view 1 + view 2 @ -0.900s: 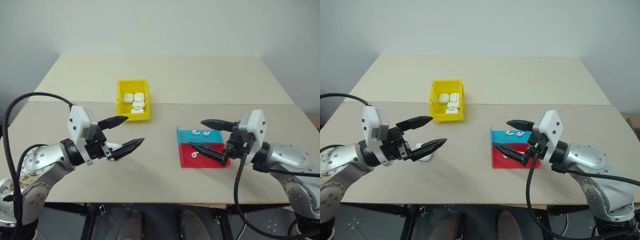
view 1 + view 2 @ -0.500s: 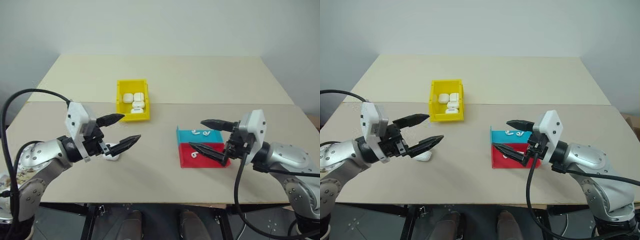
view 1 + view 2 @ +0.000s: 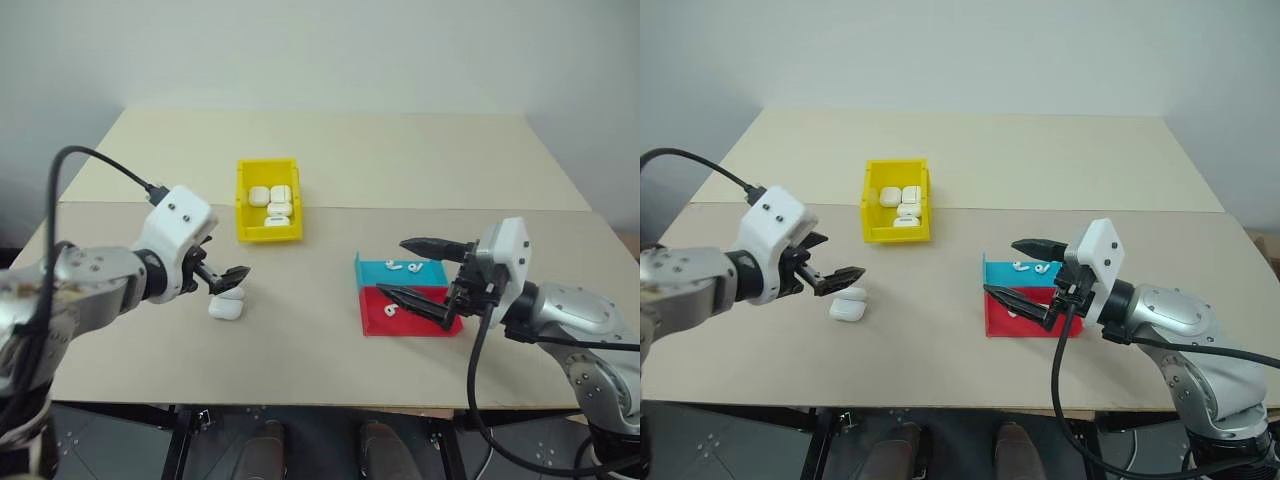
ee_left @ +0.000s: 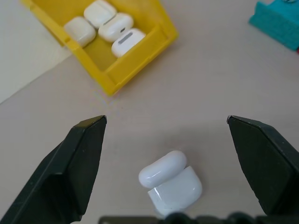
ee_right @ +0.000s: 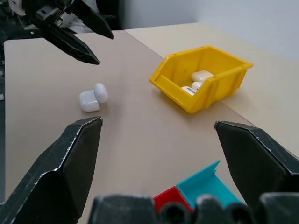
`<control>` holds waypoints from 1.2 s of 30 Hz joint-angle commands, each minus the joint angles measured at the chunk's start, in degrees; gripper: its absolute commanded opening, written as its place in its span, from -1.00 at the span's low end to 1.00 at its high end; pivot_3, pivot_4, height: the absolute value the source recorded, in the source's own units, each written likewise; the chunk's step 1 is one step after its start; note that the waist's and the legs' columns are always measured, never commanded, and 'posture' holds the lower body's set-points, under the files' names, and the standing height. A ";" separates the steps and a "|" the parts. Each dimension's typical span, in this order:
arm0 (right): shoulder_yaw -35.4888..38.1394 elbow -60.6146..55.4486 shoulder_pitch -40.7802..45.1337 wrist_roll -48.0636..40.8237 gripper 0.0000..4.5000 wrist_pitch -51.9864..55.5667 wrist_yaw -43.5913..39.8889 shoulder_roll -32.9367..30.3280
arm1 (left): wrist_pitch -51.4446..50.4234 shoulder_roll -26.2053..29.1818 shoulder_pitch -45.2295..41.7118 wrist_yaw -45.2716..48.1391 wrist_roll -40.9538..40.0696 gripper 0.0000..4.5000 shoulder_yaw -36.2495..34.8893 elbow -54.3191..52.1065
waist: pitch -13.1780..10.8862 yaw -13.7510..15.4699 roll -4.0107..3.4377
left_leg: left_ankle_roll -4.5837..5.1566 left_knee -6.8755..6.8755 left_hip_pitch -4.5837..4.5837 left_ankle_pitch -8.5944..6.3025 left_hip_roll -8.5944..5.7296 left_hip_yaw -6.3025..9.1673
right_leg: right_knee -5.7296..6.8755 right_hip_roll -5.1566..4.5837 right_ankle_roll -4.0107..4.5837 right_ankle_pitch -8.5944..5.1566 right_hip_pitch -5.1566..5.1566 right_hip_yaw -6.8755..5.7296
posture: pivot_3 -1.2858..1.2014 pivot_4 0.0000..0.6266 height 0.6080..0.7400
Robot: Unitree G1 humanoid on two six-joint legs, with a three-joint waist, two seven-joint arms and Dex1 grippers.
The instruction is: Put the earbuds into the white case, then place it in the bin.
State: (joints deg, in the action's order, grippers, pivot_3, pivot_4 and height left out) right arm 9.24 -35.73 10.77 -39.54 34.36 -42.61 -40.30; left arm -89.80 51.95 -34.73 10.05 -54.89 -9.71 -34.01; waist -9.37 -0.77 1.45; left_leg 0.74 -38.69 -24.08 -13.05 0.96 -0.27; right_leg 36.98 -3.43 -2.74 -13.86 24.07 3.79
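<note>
Hovering just above a beige tabletop (image 3: 330, 330), the robot's left gripper (image 4: 173, 154) points down and inward with its two black fingers spread wide apart, gripping nothing. Directly between and just below those fingertips lies the small, smooth white plastic charging case (image 4: 171, 183), resting on the table with its hinged lid flipped open, which suggests it is set out ready to receive the earbuds. Beyond the left gripper, a little farther across the table, sits the small bright yellow rectangular plastic bin (image 3: 267, 201) with raised walls; four other white cases (image 3: 270, 202) already lie inside it. The right gripper (image 3: 418, 270) is held roughly level, its black fingers also spread wide with nothing between them. Below its fingers sit two shallow plastic trays side by side, a blue tray (image 3: 372, 271) and a red tray (image 3: 370, 318). Two tiny glossy white earbuds (image 3: 401, 266) lie in the blue tray, and another small white earbud (image 3: 388, 309) lies in the red one. By the look of it, each arm is stationed beside its own job: the left to steady the open case, the right to fetch earbuds. Nothing has yet been loaded into the case.
</note>
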 commanded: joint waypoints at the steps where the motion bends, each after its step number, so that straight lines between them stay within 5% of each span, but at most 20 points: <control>1: 0.97 -3.15 -0.55 -0.99 0.99 -0.12 0.77 -0.46 | -2.70 4.56 -3.82 -3.83 -7.79 1.00 3.82 4.13 | -0.01 -0.48 0.01 | 0.00 0.01 -0.02 0.00 0.01 -0.01 | 0.04 0.00 0.03 -0.02 0.09 0.05 | 0.03 -0.52 1.00; 10: 0.89 -5.09 -1.70 -1.32 0.99 0.65 3.71 -0.07 | -2.70 14.87 -15.76 -12.62 -27.89 1.00 15.31 23.43 | -0.03 -0.09 0.06 | -0.03 -0.01 0.02 0.01 -0.02 0.01 | 0.12 -0.04 0.07 -0.01 0.06 0.06 | 0.03 -0.52 1.00; 13: 0.64 -5.68 -2.28 -1.31 0.99 0.52 4.24 0.24 | -2.70 22.42 -18.65 -10.40 -34.07 1.00 22.50 24.96 | -0.03 -0.39 0.06 | -0.03 0.04 0.00 0.01 -0.02 -0.04 | 0.08 -0.04 0.06 -0.04 0.11 0.09 | 0.03 -0.52 1.00; 18: -1.12 -6.11 -2.36 -0.82 0.99 0.07 5.54 1.92 | -2.70 27.24 -21.55 -12.11 -45.09 1.00 29.85 25.94 | -0.04 -0.08 0.06 | -0.03 0.07 -0.01 0.01 -0.02 -0.05 | 0.11 -0.06 0.06 -0.12 0.13 0.08 | 0.03 -0.52 1.00; 24: -4.09 -5.85 -1.52 0.56 0.99 -0.59 7.29 4.44 | -0.14 27.09 -25.67 -22.43 -57.43 1.00 40.63 30.34 | -0.03 0.05 0.07 | -0.03 -0.01 0.03 0.01 -0.02 -0.04 | 0.13 -0.08 0.05 -0.10 0.04 0.06 | 0.03 -0.52 1.00; 36: -5.39 -7.31 -2.26 1.44 0.99 -0.80 9.68 6.73 | 2.19 15.09 -30.16 -34.41 -58.11 1.00 48.91 44.12 | -0.03 -0.02 0.08 | -0.04 -0.03 -0.04 0.02 -0.07 -0.03 | 0.13 -0.10 0.05 -0.10 0.11 0.05 | 0.03 -0.52 1.00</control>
State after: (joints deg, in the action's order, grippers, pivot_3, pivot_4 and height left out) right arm 3.26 -40.69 8.22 -38.13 34.98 -33.55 -33.89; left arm -87.53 67.13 -63.12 -23.57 -112.46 39.60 9.31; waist -9.40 -0.79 1.53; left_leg 0.70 -38.72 -24.12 -13.03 0.90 -0.30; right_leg 37.11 -3.52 -2.68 -13.95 24.19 3.84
